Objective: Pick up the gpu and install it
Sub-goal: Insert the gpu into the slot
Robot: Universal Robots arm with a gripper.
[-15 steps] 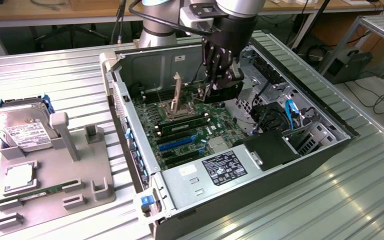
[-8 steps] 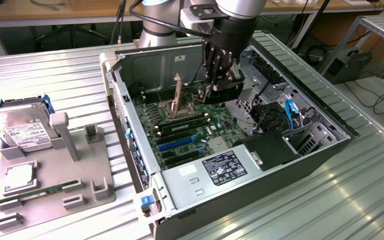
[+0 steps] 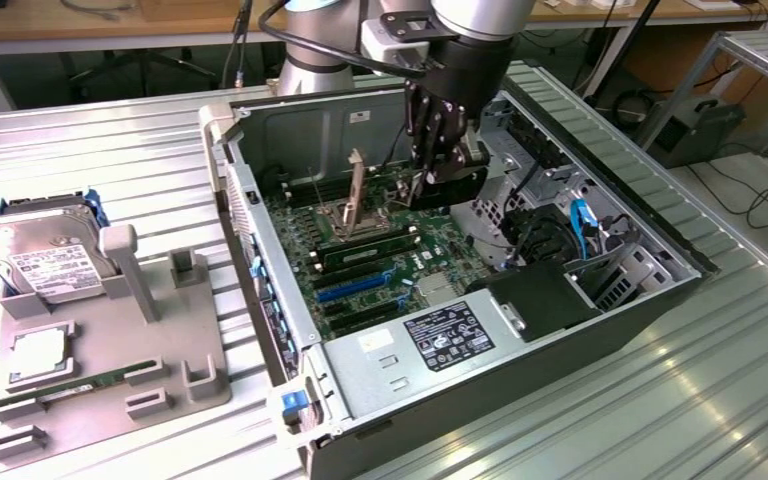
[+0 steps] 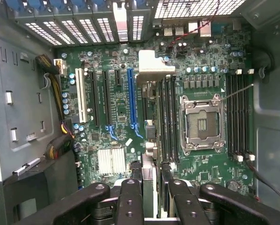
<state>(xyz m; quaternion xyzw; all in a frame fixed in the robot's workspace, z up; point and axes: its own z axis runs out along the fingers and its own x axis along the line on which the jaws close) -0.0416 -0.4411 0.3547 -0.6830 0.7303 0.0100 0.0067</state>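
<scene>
Inside the open PC case [image 3: 651, 290], my gripper [image 3: 440, 170] hangs above the motherboard [image 3: 371, 260], shut on the gpu [image 3: 462, 188], a dark block at the fingertips. In the wrist view the gpu [image 4: 149, 140] is seen edge-on between the black fingers [image 4: 130, 197], with its pale metal end bracket [image 4: 155, 63] pointing toward the case's rear slot covers. The card is held off the board, over the area between the long blue slot [image 4: 131, 98] and the memory slots [image 4: 168, 117]. The blue slot [image 3: 357, 287] shows in the exterior view too.
A grey fixture tray [image 3: 157, 370] on the exterior view's left carries a silver hard drive [image 3: 31, 255], a processor chip [image 3: 40, 350] and a green RAM stick [image 3: 71, 390]. The CPU socket [image 4: 201, 122] has its lever raised [image 3: 355, 190]. A labelled power supply [image 3: 458, 335] and cables [image 4: 60, 140] crowd the case.
</scene>
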